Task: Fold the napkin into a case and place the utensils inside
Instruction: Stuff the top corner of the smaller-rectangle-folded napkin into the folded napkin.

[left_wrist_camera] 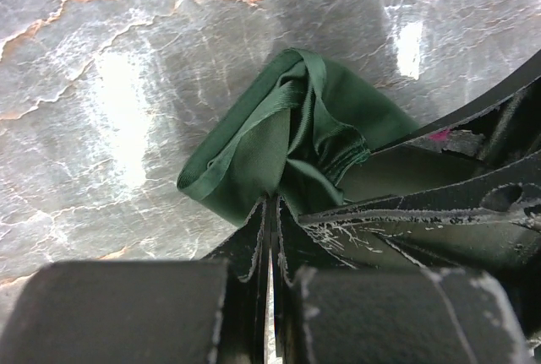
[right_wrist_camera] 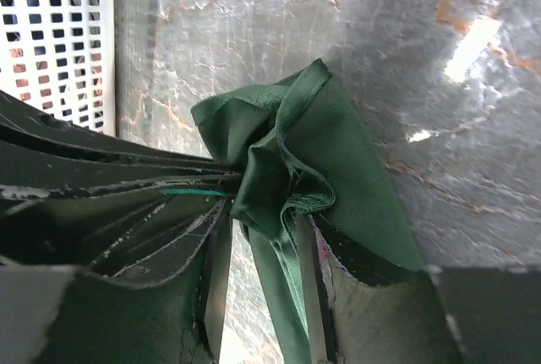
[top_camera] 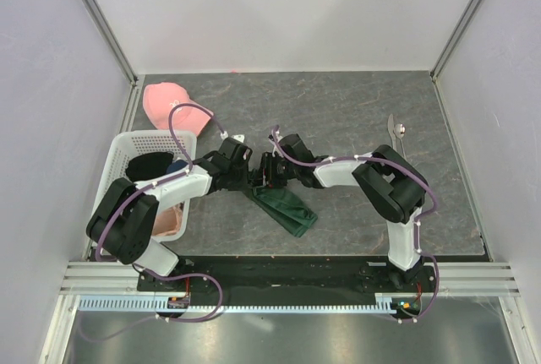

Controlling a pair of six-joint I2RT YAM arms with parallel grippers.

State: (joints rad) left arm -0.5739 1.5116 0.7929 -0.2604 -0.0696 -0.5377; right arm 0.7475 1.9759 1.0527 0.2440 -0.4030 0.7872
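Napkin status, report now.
Left gripper shut on the napkin. Right gripper open, jaws apart around it. Napkin partly folded, bunched at one end. Utensils lie far right, apart; nothing blocking.

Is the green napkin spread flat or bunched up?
Bunched only at one end: the napkin is partly folded into a strip, its crumpled end pinched in the shut left hand.

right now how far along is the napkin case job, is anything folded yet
Nothing looks finished. The napkin is partly folded into a strip, crumpled at the end between the arms. In hand: the left gripper has its jaws shut on the cloth. The right gripper has its jaws apart around the same bunch. Left: form the pocket, then fetch the utensils, lying off to the right, apart from the cloth.
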